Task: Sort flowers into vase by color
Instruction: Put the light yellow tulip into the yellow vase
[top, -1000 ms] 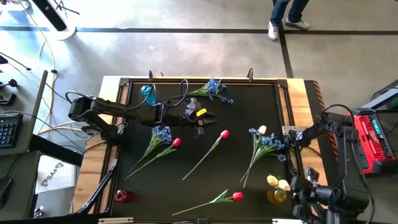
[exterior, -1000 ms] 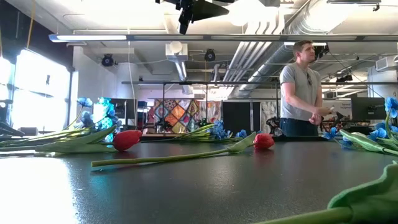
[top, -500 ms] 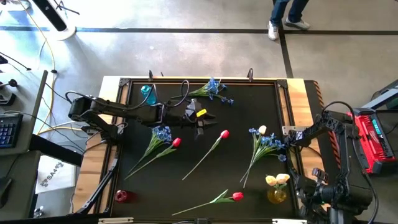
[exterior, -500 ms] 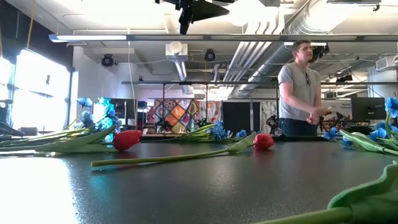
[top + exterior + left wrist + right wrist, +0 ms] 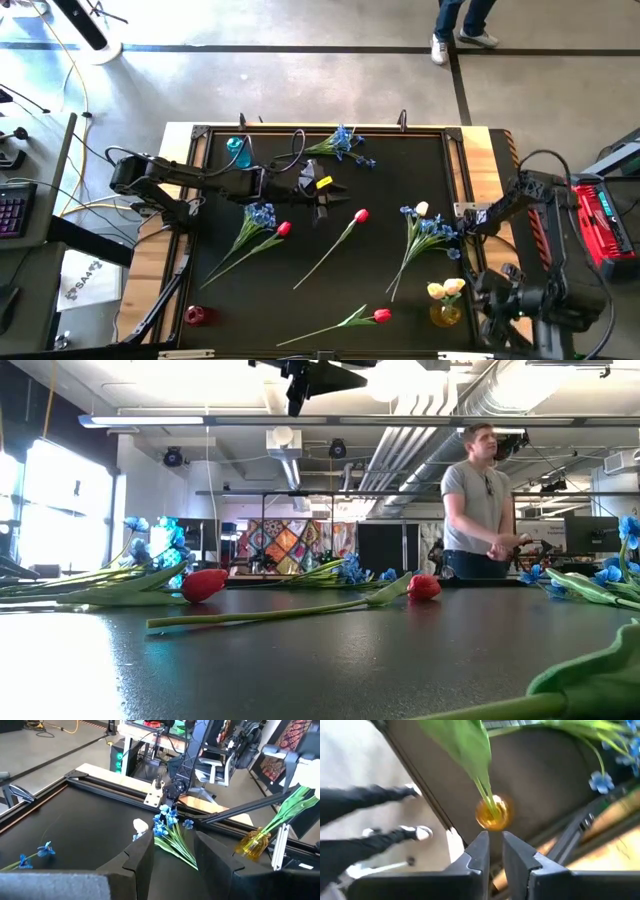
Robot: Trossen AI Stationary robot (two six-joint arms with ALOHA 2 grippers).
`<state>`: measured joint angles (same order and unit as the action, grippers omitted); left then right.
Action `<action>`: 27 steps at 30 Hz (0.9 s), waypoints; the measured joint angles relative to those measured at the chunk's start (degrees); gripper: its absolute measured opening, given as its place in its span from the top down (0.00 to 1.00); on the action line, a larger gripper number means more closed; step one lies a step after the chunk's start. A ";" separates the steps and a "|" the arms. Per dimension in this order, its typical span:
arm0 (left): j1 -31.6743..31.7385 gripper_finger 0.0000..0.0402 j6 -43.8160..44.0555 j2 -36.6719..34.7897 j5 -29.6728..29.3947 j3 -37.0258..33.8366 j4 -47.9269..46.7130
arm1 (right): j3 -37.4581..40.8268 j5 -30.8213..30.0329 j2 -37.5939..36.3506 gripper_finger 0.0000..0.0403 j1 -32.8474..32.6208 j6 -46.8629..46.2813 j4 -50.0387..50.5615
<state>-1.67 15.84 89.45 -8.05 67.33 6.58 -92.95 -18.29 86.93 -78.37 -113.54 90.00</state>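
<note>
My right gripper (image 5: 495,845) hangs just right of the yellow vase (image 5: 445,315), fingers a narrow gap apart and holding nothing. Two pale yellow tulips (image 5: 446,289) stand with their stems (image 5: 485,795) in that vase (image 5: 492,814). My left gripper (image 5: 328,195) is open above the table's far middle, touching nothing. On the table lie red tulips (image 5: 361,214) (image 5: 382,316) (image 5: 284,229), blue sprays (image 5: 345,143) (image 5: 261,213) (image 5: 432,230) and a pale tulip (image 5: 422,209). In the left wrist view the open gripper (image 5: 173,857) looks toward the blue sprays (image 5: 165,820).
A blue vase (image 5: 238,152) stands at the far left corner and a red vase (image 5: 197,315) at the near left corner. A raised frame (image 5: 455,160) edges the black table. A person (image 5: 480,500) stands beyond the far edge; legs and shoes (image 5: 415,832) show in the right wrist view.
My right gripper has drawn back from the yellow vase toward the table's right edge. The two yellow tulips stay in the vase, their heads a little closer together. My left arm has kept still. The person behind the table has shifted slightly.
</note>
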 joint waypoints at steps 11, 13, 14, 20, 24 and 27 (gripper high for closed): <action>0.02 0.68 -1.50 0.00 0.02 -0.02 -4.75 | 0.00 -27.07 -10.90 0.97 0.10 4.03 0.02; 0.02 0.68 -1.56 0.00 0.25 -0.02 -5.76 | -0.02 -33.64 -13.23 0.97 0.95 5.89 0.02; 0.05 0.68 -1.78 0.00 0.66 -0.02 -6.17 | -0.02 -36.56 -14.37 0.97 1.46 7.14 0.02; 1.44 0.68 -3.02 0.00 3.12 -0.03 -8.63 | -0.07 -44.83 -20.44 0.97 8.62 14.85 0.04; 4.24 0.68 -1.67 0.00 6.40 -0.03 -9.01 | -0.07 -46.77 -22.93 0.97 16.17 20.19 0.03; 7.60 0.68 1.11 0.00 11.36 -0.02 -9.00 | -0.07 -49.21 -23.75 0.97 23.16 23.57 0.02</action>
<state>5.93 16.94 89.45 3.31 67.31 -2.42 -93.01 -67.50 63.18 -55.21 -89.96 90.02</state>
